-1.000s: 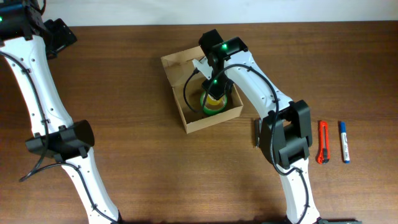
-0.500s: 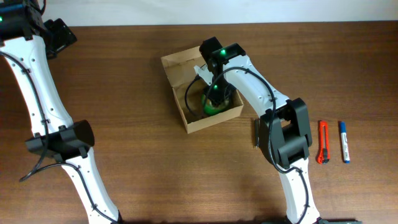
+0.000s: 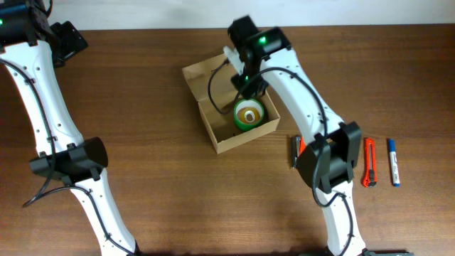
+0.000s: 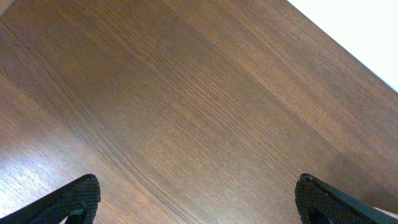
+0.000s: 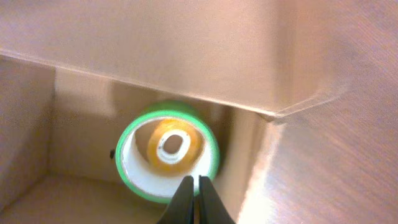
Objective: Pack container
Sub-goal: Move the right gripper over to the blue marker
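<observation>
The container [image 3: 239, 139] is a tan cardboard box at mid-table with its flap lid [image 3: 205, 74] open at the back left. A green tape roll [image 3: 248, 114] lies flat in its right part, with a smaller yellow roll [image 3: 248, 112] in its hole. My right gripper [image 3: 247, 87] hangs above the box's back edge, shut and empty. In the right wrist view its closed fingertips [image 5: 193, 181] are above the green roll [image 5: 140, 175], the yellow roll [image 5: 153, 147] and the box's inner wall [image 5: 155, 50]. My left gripper [image 3: 68, 39] [image 4: 199, 196] is open over bare wood at the far left.
A red box cutter [image 3: 370, 162] and a blue marker [image 3: 393, 162] lie on the table to the right of the right arm's base. A dark pen-like thing [image 3: 295, 151] lies just left of that base, with something red partly hidden behind it.
My right gripper has risen out of the box and moved back, leaving the green roll lying in the box. The left arm has not moved.
</observation>
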Robot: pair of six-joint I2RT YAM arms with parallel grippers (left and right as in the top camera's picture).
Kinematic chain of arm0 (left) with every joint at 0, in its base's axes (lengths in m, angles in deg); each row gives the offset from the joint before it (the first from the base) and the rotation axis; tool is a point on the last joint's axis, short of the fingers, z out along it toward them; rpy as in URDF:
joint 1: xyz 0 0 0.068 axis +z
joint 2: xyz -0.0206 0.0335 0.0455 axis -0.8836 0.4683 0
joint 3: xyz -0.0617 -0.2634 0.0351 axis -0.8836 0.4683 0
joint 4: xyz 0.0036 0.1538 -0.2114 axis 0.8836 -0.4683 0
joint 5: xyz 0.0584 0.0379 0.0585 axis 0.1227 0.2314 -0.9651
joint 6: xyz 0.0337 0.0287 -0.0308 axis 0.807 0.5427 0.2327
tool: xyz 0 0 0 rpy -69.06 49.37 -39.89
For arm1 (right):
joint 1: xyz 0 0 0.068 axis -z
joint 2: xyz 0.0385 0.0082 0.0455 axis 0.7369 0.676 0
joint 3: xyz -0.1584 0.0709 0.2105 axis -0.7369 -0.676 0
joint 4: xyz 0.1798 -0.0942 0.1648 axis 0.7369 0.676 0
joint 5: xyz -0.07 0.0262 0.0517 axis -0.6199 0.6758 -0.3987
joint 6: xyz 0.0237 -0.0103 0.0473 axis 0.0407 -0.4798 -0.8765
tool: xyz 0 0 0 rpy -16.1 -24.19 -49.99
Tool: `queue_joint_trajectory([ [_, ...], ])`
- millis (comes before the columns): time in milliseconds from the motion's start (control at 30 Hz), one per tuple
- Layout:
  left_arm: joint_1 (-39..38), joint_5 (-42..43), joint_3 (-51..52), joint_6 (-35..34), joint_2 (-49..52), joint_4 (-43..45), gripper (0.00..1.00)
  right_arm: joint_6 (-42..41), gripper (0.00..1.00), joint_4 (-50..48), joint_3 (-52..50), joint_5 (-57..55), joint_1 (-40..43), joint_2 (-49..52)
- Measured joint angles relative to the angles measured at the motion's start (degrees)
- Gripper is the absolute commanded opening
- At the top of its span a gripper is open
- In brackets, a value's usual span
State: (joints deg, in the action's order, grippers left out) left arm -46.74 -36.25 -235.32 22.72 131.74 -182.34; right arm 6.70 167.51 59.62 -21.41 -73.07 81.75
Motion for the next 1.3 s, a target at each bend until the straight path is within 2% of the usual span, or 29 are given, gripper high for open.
queue_joint_trajectory([
  [133,0.00,-0.02,0.00,0.00,0.00,0.24,1.00,-2.16,0.04,1.49,4.96,-3.32,0.17,-4.09],
  [333,0.00,0.00,0.00,0.00,0.00,0.22,1.00,-4.87,0.04,1.62,2.97,-4.79,4.83,-14.03],
  [433,0.00,0.00,0.00,0.02,0.00,0.24,1.00,-5.95,0.05,-2.27,-6.27,-4.96,11.58,-21.16],
  [533,0.00,-0.02,0.00,0.00,0.00,0.22,1.00,-5.46,0.21,-7.30,-19.89,-5.42,20.35,-29.31],
  [667,0.00,-0.02,0.00,0.02,0.00,0.22,1.00,-1.31,0.24,-8.37,-33.68,-5.99,31.10,-36.92],
  [767,0.00,-0.02,0.00,0.02,0.00,0.26,1.00,1.81,0.21,-9.66,-40.35,-6.01,37.97,-39.17],
  [833,0.00,0.00,0.00,0.02,0.00,0.26,1.00,4.44,0.12,-13.60,-45.70,-6.08,42.91,-39.43],
  [933,0.00,0.00,0.00,0.02,0.00,0.24,1.00,6.84,0.06,-18.69,-52.81,-6.01,48.11,-39.41],
  [1000,0.00,-0.02,0.00,0.02,0.00,0.26,1.00,7.80,0.07,-21.33,-56.61,-5.97,51.08,-39.39],
  [1100,0.00,-0.02,0.00,0.02,0.00,0.37,1.00,9.29,0.16,-23.82,-59.58,-5.14,53.72,-39.39],
  [1167,0.00,-0.02,0.00,0.02,0.00,0.57,1.00,10.34,0.18,-24.90,-60.48,-4.50,54.69,-39.39],
  [1300,0.00,-0.02,0.00,0.02,0.00,0.66,1.00,12.74,0.38,-25.11,-61.55,-3.78,55.43,-38.97],
])
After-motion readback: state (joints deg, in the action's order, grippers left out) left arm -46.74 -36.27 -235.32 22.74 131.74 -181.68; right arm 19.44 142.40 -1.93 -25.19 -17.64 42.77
